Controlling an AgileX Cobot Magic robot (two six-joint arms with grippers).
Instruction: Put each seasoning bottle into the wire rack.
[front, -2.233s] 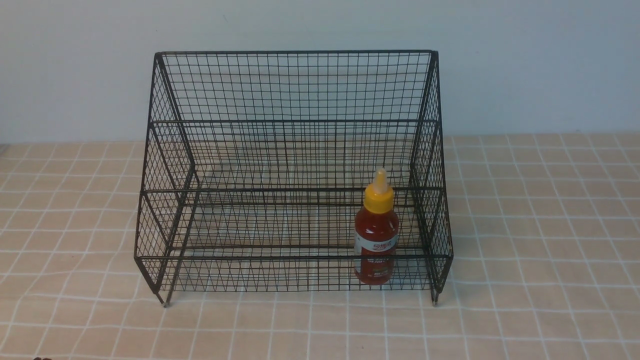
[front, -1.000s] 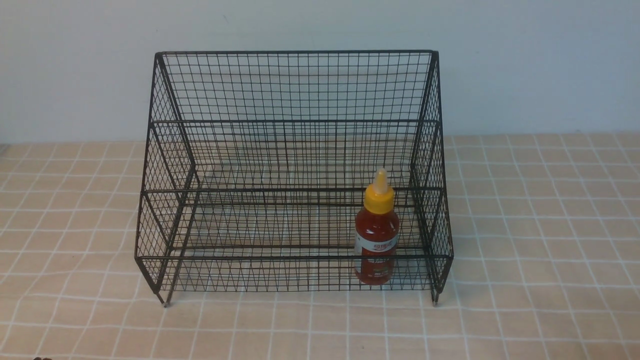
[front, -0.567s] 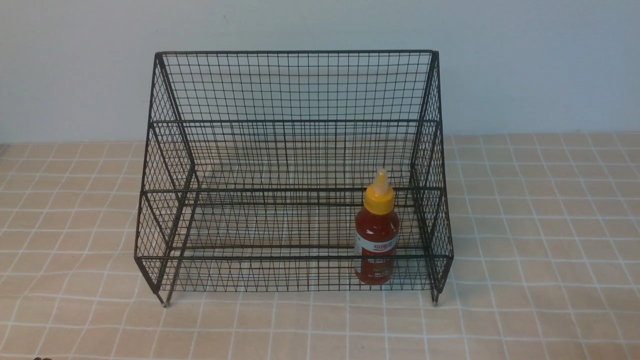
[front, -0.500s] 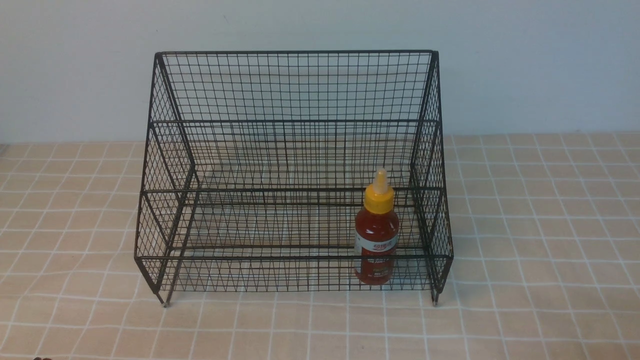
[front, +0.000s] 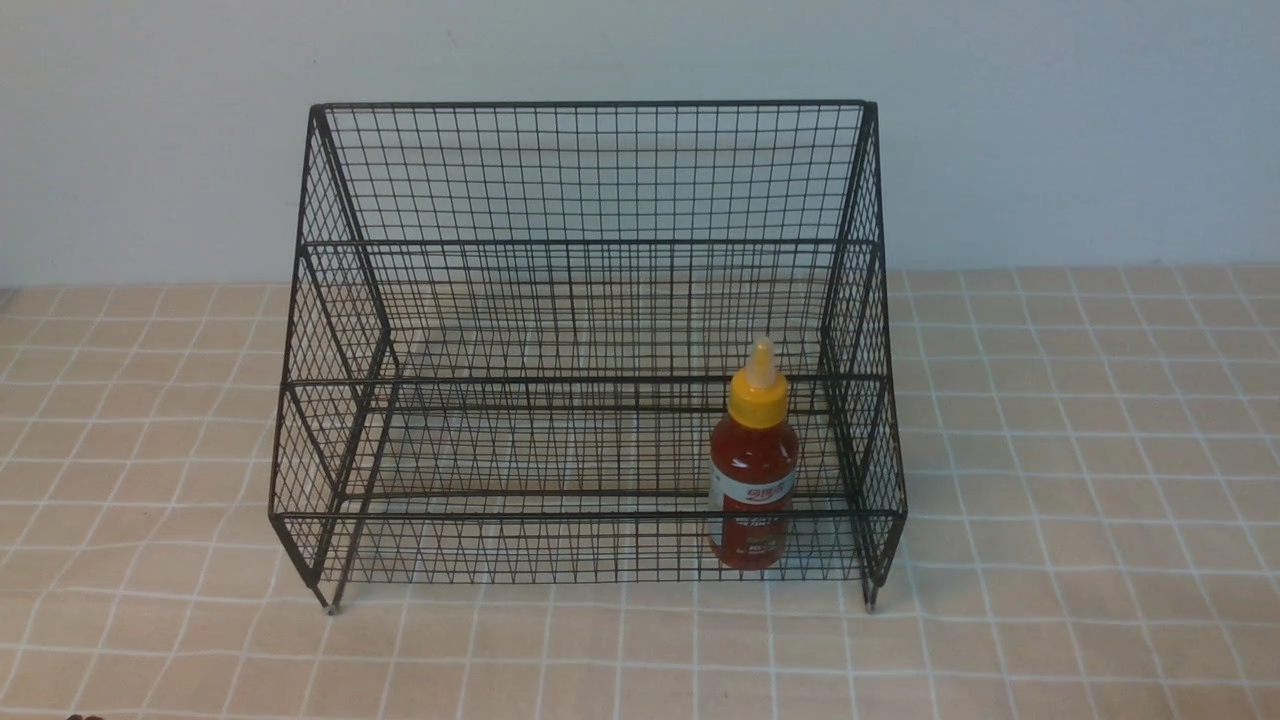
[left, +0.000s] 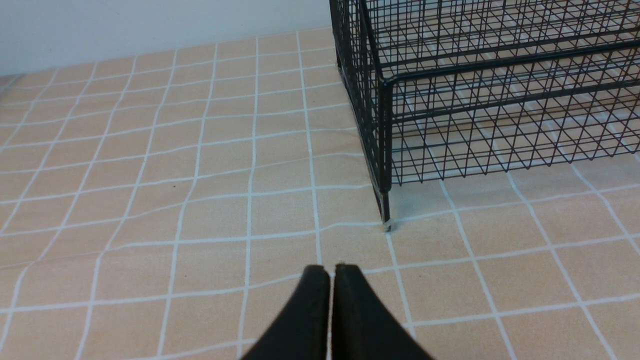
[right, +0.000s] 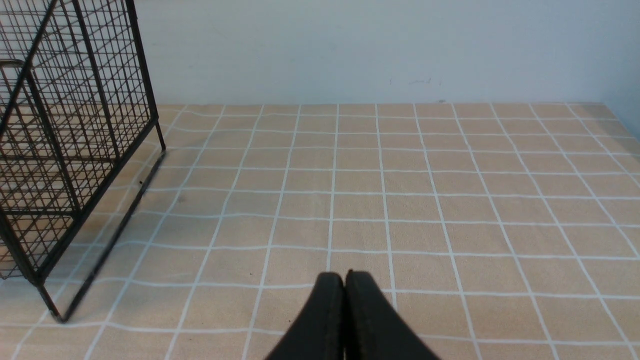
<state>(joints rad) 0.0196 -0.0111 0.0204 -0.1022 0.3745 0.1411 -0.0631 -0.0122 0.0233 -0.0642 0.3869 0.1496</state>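
Since the seasoning bottle (front: 753, 470) stood upright in the wire rack (front: 590, 240), near its right-hand side, with the left gripper (left: 330, 272) and right gripper (right: 345, 277) both closed and empty, the task looked finished.

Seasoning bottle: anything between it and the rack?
Nothing: the seasoning bottle already stands upright inside the wire rack, lowest tier, near the rack's right side. Left gripper and right gripper are shut, off the rack.

Rack: black wire-mesh rack (front: 590, 240) stands on checked tablecloth (front: 1080, 450), mid-table, before the wall (front: 1080, 120).
Bottle: red sauce bottle with yellow nozzle cap (front: 753, 470) upright inside rack, lowest front tier, near right mesh side.
Cloth: extends left, right and ahead of rack.
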